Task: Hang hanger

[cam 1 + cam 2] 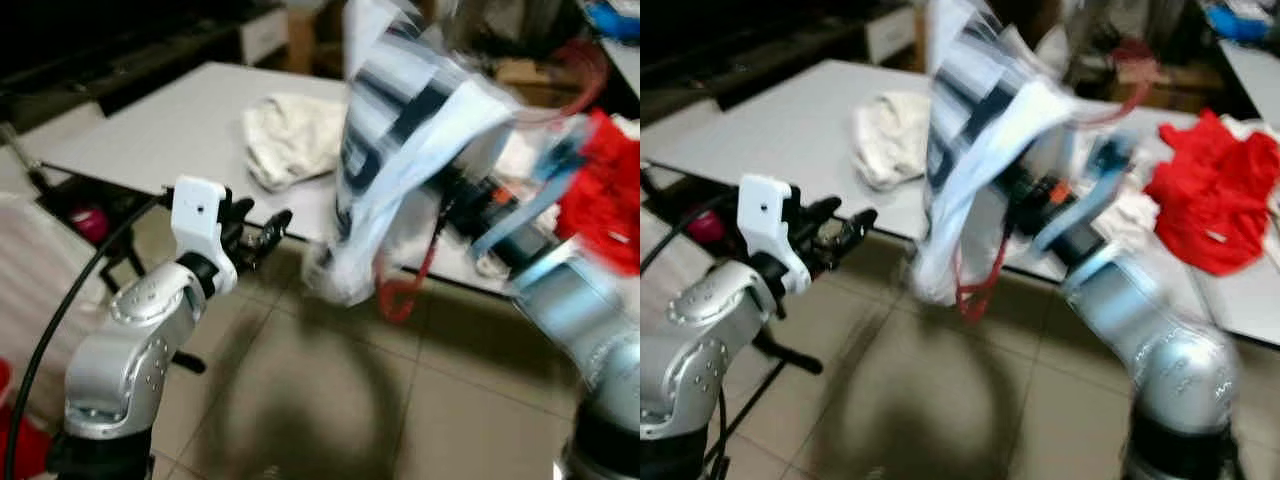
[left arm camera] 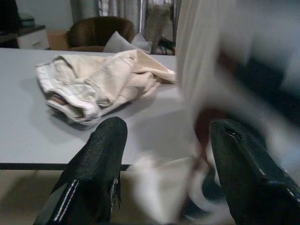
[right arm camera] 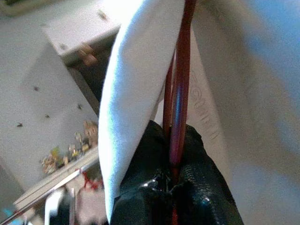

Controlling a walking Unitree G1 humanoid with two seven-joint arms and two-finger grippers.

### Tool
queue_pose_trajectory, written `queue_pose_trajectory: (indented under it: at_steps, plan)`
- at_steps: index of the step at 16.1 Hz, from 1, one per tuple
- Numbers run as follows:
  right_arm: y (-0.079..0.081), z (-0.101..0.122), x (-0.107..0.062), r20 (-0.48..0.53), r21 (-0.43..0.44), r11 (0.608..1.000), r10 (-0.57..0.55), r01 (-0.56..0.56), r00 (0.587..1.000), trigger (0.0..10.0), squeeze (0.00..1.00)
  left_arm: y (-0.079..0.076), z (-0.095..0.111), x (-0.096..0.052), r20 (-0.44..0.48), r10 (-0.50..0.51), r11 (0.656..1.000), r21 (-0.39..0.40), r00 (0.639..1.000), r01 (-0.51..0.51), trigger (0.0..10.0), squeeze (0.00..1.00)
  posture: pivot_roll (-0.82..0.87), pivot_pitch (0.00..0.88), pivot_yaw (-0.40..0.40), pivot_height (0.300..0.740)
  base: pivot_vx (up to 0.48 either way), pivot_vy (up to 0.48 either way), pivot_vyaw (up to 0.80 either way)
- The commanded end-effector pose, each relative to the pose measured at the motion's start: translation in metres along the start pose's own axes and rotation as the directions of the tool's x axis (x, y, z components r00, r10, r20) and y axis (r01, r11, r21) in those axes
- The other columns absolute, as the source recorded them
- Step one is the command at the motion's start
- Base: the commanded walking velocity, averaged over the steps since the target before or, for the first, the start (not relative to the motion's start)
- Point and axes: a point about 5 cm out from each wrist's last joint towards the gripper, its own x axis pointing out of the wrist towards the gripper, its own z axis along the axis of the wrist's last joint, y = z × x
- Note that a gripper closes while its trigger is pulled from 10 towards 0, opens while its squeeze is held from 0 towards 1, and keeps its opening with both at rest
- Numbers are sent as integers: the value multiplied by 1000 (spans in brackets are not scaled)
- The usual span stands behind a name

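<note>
A red hanger (image 1: 405, 295) carries a white, blue and black striped garment (image 1: 400, 150), blurred by motion, held up over the front edge of the grey table (image 1: 170, 120). My right gripper (image 3: 174, 185) is shut on the red hanger's bar, with white cloth draped beside it. My left gripper (image 1: 262, 232) is open and empty, just left of the hanging garment at the table's edge. In the left wrist view its fingers (image 2: 93, 173) point at the blurred garment (image 2: 225, 93).
A cream garment (image 1: 290, 135) lies crumpled on the table's middle. A red garment (image 1: 1215, 200) lies on the table's right side. Boxes and furniture stand behind the table. Tiled floor (image 1: 320, 400) lies below, with a black cable (image 1: 60, 320) by my left arm.
</note>
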Motion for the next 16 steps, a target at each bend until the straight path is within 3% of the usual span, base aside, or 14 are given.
queue_pose_trajectory:
  at_steps: [1, 2, 3, 5, 7, 10, 13, 16]
  plan:
    - [10, 15, 2, 75, -19, 997, 73, -72, 994, 0, 0, 2, 2, -1, 6, 11, 1000, 3, 1000, -11, 10000, 0, -156, 0, 21, 740, 0, 0, 706]
    - [29, 54, 8, 195, -80, 982, 186, -173, 963, 0, 0, 3, 5, 1, 23, 14, 1000, -4, 1000, -13, 10000, 0, -163, 0, 27, 740, 0, 0, 688]
    - [32, 59, 8, 194, -101, 976, 209, -192, 959, 0, 0, 3, 6, 1, 26, 14, 1000, -5, 1000, -14, 10000, 0, -163, 0, 27, 740, 0, 0, 694]
    - [24, 36, 7, 65, -110, 978, 185, -177, 981, 0, 0, 4, 7, 4, 30, 18, 1000, -4, 999, -18, 10000, 0, -161, 0, 27, 740, 0, 0, 691]
    - [18, 21, 6, 27, -85, 984, 161, -158, 987, 0, 0, 6, 8, 3, 37, 37, 999, 2, 999, -37, 10000, 0, -158, 0, 25, 740, 0, 0, 694]
    - [-4, -15, -4, -92, -50, 996, 64, -69, 994, 0, 0, 25, 3, -7, 6, 147, 989, 29, 989, -147, 10000, 0, -145, 0, 16, 740, 0, 0, 692]
    - [-18, -34, -11, -160, -66, 998, 7, -18, 987, 0, 0, 34, 0, -12, -15, 212, 976, 59, 977, -211, 10000, 0, -135, 0, 4, 740, 0, 0, 694]
    - [-29, -53, -16, -204, -91, 995, -55, 37, 977, 0, 0, 25, -6, -12, -56, 154, 985, 90, 987, -148, 10000, 0, -136, 0, -1, 740, 0, 0, 694]
